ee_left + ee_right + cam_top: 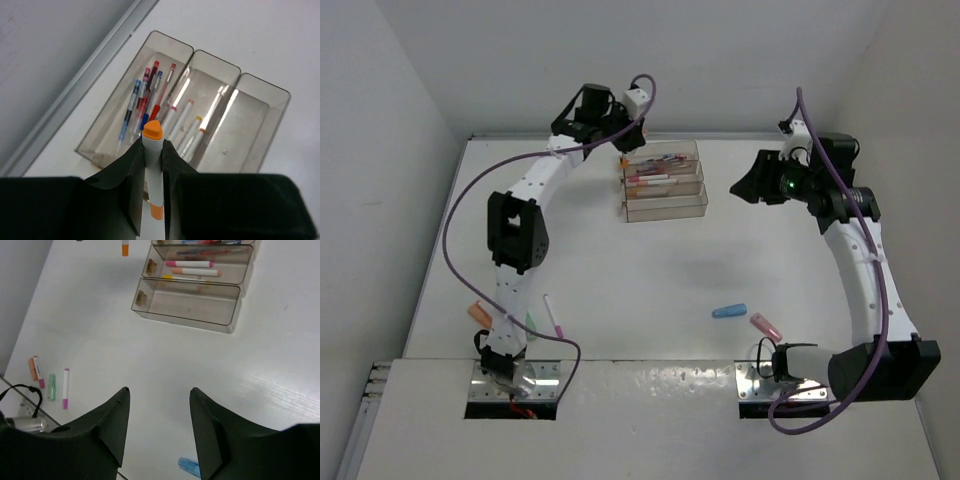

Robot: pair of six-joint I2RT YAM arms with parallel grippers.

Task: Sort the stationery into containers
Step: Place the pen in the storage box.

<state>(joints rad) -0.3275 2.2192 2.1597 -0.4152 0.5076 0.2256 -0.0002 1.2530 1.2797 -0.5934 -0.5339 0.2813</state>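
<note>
Left tool point(152, 148) grips orange-capped marker point(152, 131) (barrel partly hidden).

The left gripper point(152, 148) is hiding the lower barrel of the orange marker point(152, 131). Well apart from the trays point(185, 319), a blue piece point(189, 466) is being cut off by the bottom edge.

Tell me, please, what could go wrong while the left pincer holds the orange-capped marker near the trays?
The marker stands lengthwise between the fingers of the left pincer, not flat; dropped so, it may hit end first and topple into the pen tray instead of the marker tray.
In the right wrist view its orange end hangs beside the trays' short ends, so it might miss them.
</note>
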